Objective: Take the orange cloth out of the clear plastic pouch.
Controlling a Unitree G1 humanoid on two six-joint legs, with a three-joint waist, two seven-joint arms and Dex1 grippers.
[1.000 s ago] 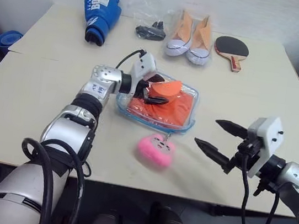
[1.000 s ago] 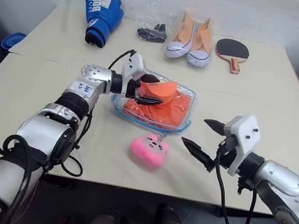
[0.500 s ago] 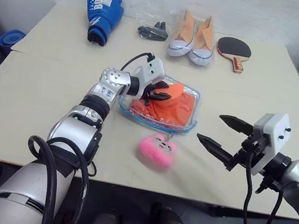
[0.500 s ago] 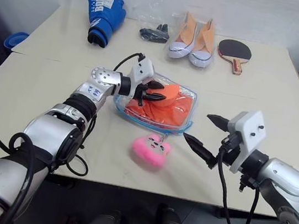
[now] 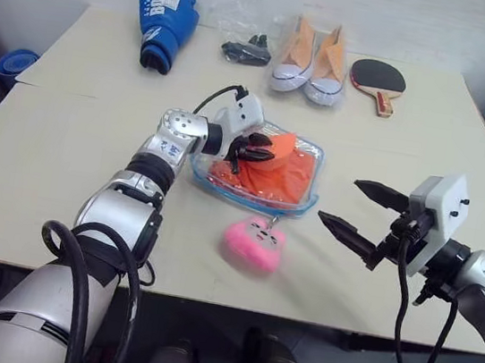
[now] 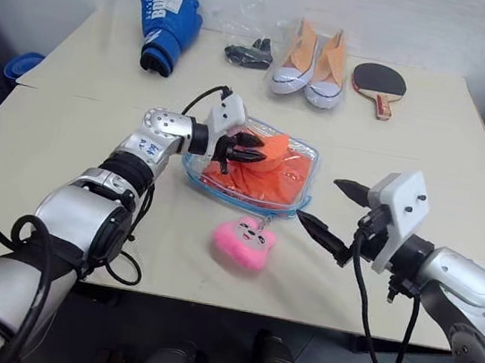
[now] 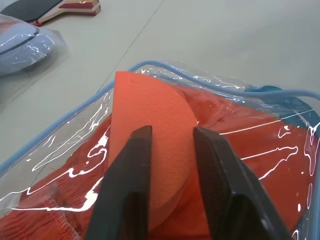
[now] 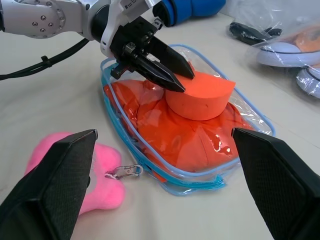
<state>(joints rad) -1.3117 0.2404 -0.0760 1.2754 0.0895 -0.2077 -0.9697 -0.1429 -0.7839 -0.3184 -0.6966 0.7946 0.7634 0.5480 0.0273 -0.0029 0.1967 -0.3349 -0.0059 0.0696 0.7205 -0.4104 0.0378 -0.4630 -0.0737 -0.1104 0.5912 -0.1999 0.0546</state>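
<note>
One clear plastic pouch [image 5: 301,185] holds one orange cloth [image 5: 266,176] and one orange wedge [image 8: 202,90]. Left tool [image 8: 167,67], fingers narrow, straddles the wedge; whether it grips, I cannot tell. Right tool [image 5: 355,217] hovers wide; one pink charm [image 5: 252,244] lies on the bench [image 5: 77,140].

orange cloth [image 8: 175,130] partly under wedge [image 8: 200,92]

Beige table [image 5: 68,139] carries clear plastic pouch [image 5: 303,199], boxing glove [image 5: 163,21], sneakers [image 5: 312,60], paddle [image 5: 376,77]

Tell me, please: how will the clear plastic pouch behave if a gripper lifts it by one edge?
The clear plastic pouch would probably sag, since its thin walls wrinkle over the orange cloth. Its glossy film looks slippery. The pink plush charm, clipped on, would likely dangle.
</note>
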